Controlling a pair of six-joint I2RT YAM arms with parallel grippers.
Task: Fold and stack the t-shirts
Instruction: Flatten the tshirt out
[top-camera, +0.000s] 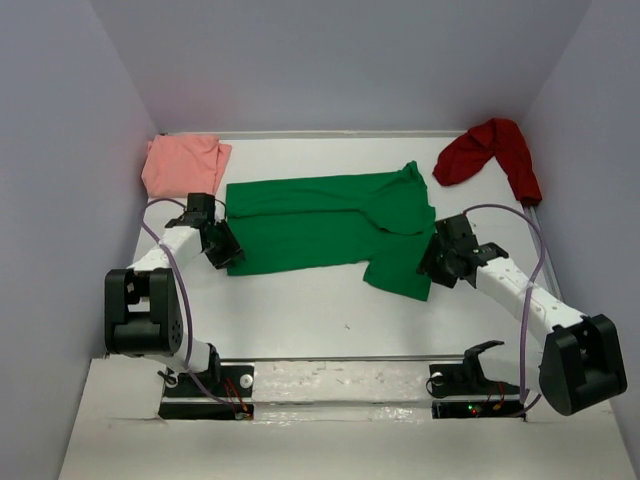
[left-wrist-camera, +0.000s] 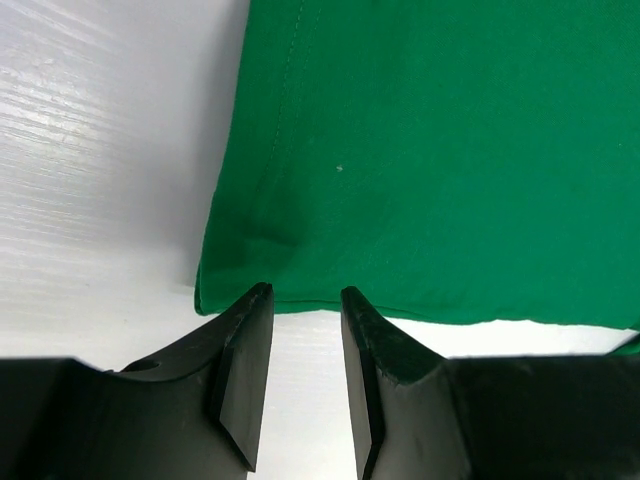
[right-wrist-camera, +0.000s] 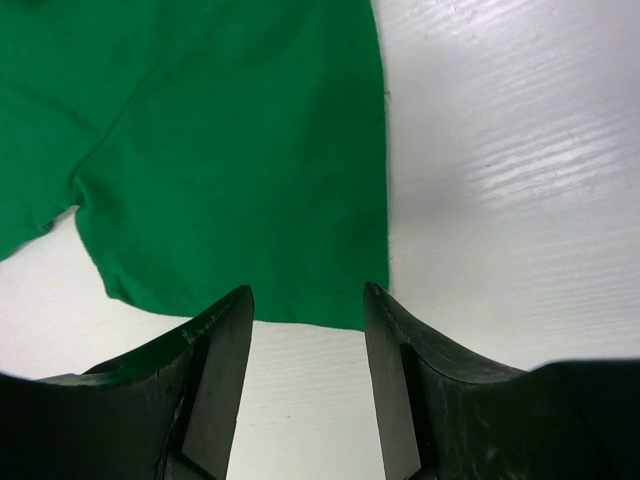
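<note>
The green t-shirt (top-camera: 320, 225) lies partly folded on the table (top-camera: 330, 320) at the centre of the frame. The left gripper (left-wrist-camera: 305, 292) sits at its lower-left corner, jaws narrowly apart and empty. The right gripper (right-wrist-camera: 308, 290) faces the sleeve at lower right, jaws wider and empty. Both appear positioned to pinch the near edge for a fold. The pink t-shirt (top-camera: 182, 165) lies upper left and the red t-shirt (top-camera: 490, 150) upper right.

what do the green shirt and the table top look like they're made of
Green t-shirt: soft matte knit cloth, probably cotton; a stitched seam line and gentle creases show. Table: hard white board with a slight sheen, perhaps painted or laminated; fine streaks and glare show.
</note>
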